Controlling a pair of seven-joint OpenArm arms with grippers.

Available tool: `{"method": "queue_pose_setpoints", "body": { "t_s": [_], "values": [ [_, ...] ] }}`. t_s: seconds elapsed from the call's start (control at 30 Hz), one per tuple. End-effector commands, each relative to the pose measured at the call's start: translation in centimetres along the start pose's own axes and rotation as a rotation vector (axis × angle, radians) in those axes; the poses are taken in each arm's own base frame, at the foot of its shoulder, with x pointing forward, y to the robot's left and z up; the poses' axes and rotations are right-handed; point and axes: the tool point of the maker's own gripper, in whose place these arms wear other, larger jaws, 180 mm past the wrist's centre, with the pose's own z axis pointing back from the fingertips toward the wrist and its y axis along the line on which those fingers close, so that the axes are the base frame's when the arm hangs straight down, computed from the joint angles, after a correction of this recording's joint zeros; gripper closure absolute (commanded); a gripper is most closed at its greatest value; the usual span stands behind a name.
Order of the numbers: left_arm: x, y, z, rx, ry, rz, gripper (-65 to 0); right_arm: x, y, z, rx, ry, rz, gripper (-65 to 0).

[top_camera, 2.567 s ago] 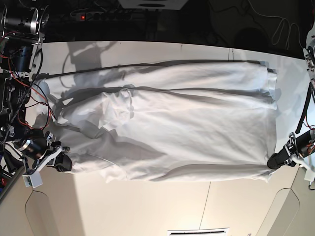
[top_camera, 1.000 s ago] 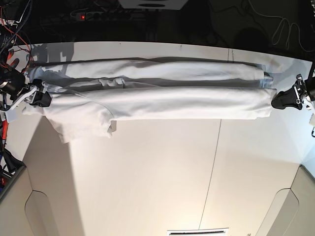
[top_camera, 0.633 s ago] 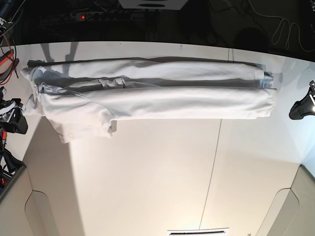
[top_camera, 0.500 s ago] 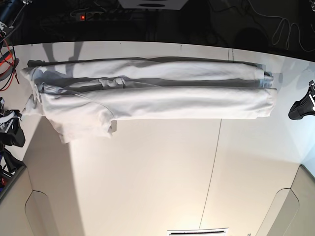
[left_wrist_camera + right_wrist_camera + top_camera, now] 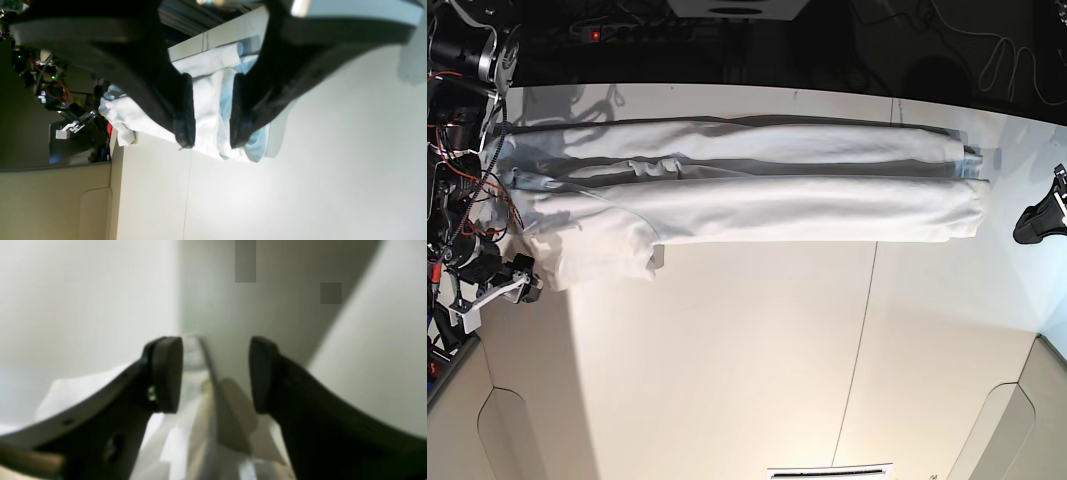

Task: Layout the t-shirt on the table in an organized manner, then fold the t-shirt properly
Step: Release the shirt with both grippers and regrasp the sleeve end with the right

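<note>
Broad off-white tabletop (image 5: 757, 360) with a thin dark seam running across it, most of the near surface bare. White t-shirt (image 5: 757, 185) stretched along the far side of that tabletop as a long narrow band, folded lengthwise into two parallel rolls with a shadowed crease between them; one sleeve flap (image 5: 602, 250) spilling toward the near side at the base view's left end. Same t-shirt (image 5: 208, 110) seen end-on from the left wrist view, framed between the two dark fingers. Left end effector (image 5: 1039, 218) hovering off the shirt's end at the base view's right, apart from the cloth, fingers moderately parted and holding nothing (image 5: 209, 128). Right end effector (image 5: 515, 278) just beside the sleeve flap at the base view's left, contact with the cloth impossible to tell; in its blurred wrist view, fingers spread wide (image 5: 216, 375), nothing pinched between the pads.
</note>
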Motion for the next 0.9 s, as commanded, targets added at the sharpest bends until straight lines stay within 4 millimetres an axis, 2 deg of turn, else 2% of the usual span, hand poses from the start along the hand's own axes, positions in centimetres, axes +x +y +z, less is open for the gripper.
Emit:
{"method": "queue_pose_setpoints", "body": {
  "t_s": [0.0, 0.17, 0.23, 0.27, 0.33, 0.37, 0.5, 0.63, 0.73, 0.87],
  "values": [
    [2.2, -0.9, 0.9, -0.014, -0.047, -0.039, -21.6, 1.8, 0.3, 0.3, 0.015, -0.041, -0.003, -31.6],
    [2.3, -0.9, 0.9, -0.014, -0.053, -0.039, -21.6, -0.8, 1.6, -1.1, 0.060, 0.024, -0.058, -31.4],
    [2.3, -0.9, 0.9, -0.014, -0.053, -0.039, -21.6, -1.0, 2.2, -1.3, 0.088, 0.022, -0.091, -27.8],
    [2.3, -0.9, 0.9, -0.014, -0.053, -0.039, -21.6, -0.9, 2.4, -1.3, 0.102, 0.015, -0.103, -22.8],
    [2.3, -0.9, 0.9, -0.014, -0.053, -0.039, -21.6, -0.1, 3.5, -1.1, 0.165, -0.013, -0.093, -4.4],
    [2.3, -0.9, 0.9, -0.014, -0.053, -0.039, -21.6, 0.5, 4.4, -0.7, 0.212, -0.037, -0.082, 0.0],
    [2.3, -0.9, 0.9, -0.014, -0.053, -0.039, -21.6, 2.3, 6.8, 1.1, 0.305, -0.048, -0.047, 0.0],
    [2.3, -0.9, 0.9, -0.014, -0.053, -0.039, -21.6, 2.8, 8.4, 3.9, 0.326, -0.061, 0.060, 0.0],
    [2.3, -0.9, 0.9, -0.014, -0.054, -0.039, -21.6, 1.3, 9.6, 6.1, 0.324, -0.075, 0.141, 0.0],
    [2.5, -0.9, 0.9, -0.014, -0.061, -0.039, -21.6, -2.3, 12.0, 8.6, 0.354, -0.078, 0.192, 0.0]
  ]
}}
